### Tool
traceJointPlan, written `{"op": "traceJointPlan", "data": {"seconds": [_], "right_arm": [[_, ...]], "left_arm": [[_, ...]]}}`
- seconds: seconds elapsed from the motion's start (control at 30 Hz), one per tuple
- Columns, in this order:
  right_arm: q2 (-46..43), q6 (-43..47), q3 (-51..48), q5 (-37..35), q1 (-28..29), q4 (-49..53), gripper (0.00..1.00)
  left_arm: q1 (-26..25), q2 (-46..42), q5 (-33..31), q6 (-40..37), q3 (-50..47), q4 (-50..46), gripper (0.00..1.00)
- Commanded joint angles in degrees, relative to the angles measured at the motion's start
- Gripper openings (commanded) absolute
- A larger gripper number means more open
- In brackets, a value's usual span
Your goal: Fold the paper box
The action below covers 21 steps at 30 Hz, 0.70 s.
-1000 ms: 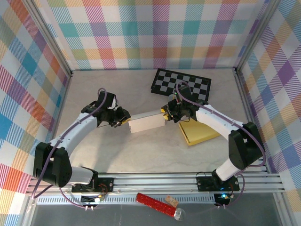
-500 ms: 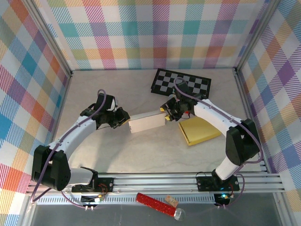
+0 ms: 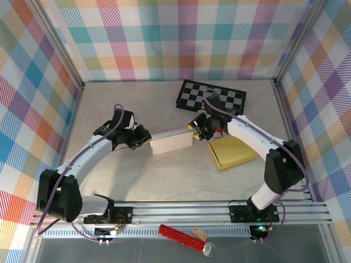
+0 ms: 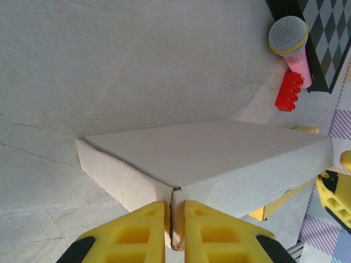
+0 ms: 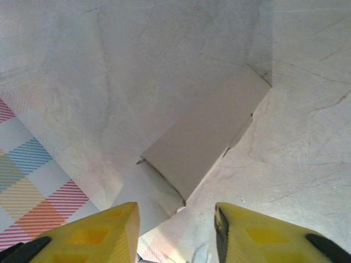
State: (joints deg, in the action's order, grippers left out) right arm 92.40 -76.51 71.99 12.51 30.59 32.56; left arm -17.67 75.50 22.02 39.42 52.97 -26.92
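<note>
Seen from above, the paper box [image 3: 171, 143] is held up above the table [image 3: 137, 181] between the arms. The left gripper [image 3: 143, 138] is at the box's left end and the right gripper [image 3: 198, 129] at its right end. A checkerboard [image 3: 211, 98] lies beyond the box's right end, and a yellow pad [image 3: 233, 152] lies just to the right of the box.

In the left wrist view, the left gripper [image 4: 174, 230] is pinched narrow on a thin cardboard edge at the box's nearest corner. Past the box's far end, near the checkerboard's edge, a toy microphone [image 4: 289, 41] and a red brick [image 4: 289, 90] sit close together, apart from the box. A strip of the yellow pad shows just under the box's far corner.

In the right wrist view, the right gripper [image 5: 178, 233] has its jaws apart with nothing between them, and the box [image 5: 205, 139] lies ahead of its fingertips. The end of the box nearest them looks not fully tucked.

The step in hand seems to be closing that end while the left side steadies the box. The next move likely calls for the right fingers to press the flap in against the left arm's hold. The yellow pad beside that end is the likeliest obstacle
</note>
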Motion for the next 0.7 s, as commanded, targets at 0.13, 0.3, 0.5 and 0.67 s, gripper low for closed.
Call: {"op": "traceJointPlan", "data": {"seconds": [0.13,0.3,0.5,0.67], "right_arm": [[2.5,-1.3,-2.6,1.0,-0.3,4.9,0.36],[-0.5,1.0,1.4,-4.8,0.5,8.4,0.38],[-4.3,-7.4,1.4,-9.8,3.6,4.3,0.66],[-2.5,-16.0,3.5,-10.3,5.4,1.5,0.78]], "left_arm": [[0.4,1.4,-1.9,-1.3,-2.9,-7.1,0.12],[0.4,0.8,-2.2,-2.2,-2.8,-7.4,0.11],[0.1,0.5,-2.3,-2.6,-3.0,-7.1,0.09],[-0.1,0.3,-2.2,-3.2,-2.8,-7.4,0.09]]}}
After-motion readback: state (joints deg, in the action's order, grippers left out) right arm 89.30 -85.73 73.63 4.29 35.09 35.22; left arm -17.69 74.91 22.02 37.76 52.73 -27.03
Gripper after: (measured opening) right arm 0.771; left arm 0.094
